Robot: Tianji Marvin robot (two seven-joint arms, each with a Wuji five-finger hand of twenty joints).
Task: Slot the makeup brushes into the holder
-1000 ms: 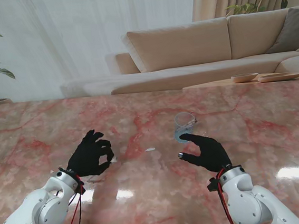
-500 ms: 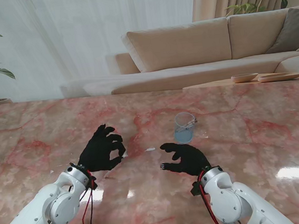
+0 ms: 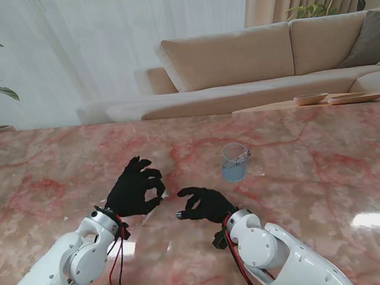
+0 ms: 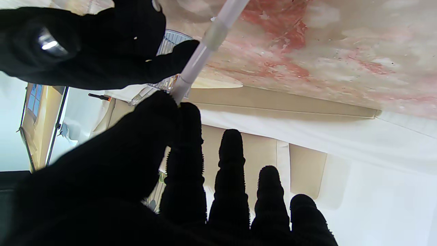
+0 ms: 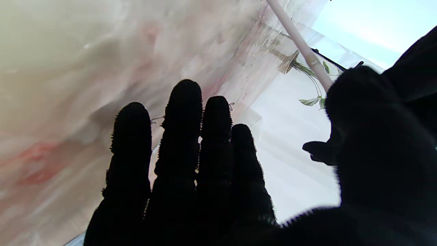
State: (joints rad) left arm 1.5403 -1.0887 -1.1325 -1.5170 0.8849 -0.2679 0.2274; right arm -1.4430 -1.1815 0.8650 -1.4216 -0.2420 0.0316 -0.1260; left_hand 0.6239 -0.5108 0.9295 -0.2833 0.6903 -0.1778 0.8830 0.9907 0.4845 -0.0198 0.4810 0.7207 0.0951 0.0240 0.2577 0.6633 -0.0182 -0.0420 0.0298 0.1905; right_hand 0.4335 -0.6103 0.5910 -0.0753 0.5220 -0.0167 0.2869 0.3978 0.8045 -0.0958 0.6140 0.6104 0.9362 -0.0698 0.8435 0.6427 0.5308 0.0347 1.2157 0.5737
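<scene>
holder (image 3: pixel 234 162) on table (image 3: pixel 327 169), farther & right of both robot hands

Both white arms reach in from the near corners, the black-gloved left hand (image 3: pixel 135 188) pinching a thin pale brush handle (image 4: pixel 201 56) between thumb and forefinger, while the right hand (image 3: pixel 206 205) hovers just beside it, fingers spread, holding nothing.

Brush (image 4: pixel 205 51) handle runs off the left wrist view's edge, bristle end unseen; its other end is buried behind the left hand (image 4: pixel 136 177) thumb and index. In the stand view the brush (image 3: pixel 151 213) is a thin pale sliver, mostly in view below the left hand's fingertips. Right wrist view is motion-blurred on the table (image 5: pixel 68 68); brush (image 5: pixel 300 41) cut by the edge and by the right hand (image 5: pixel 191 164) thumb.
</scene>
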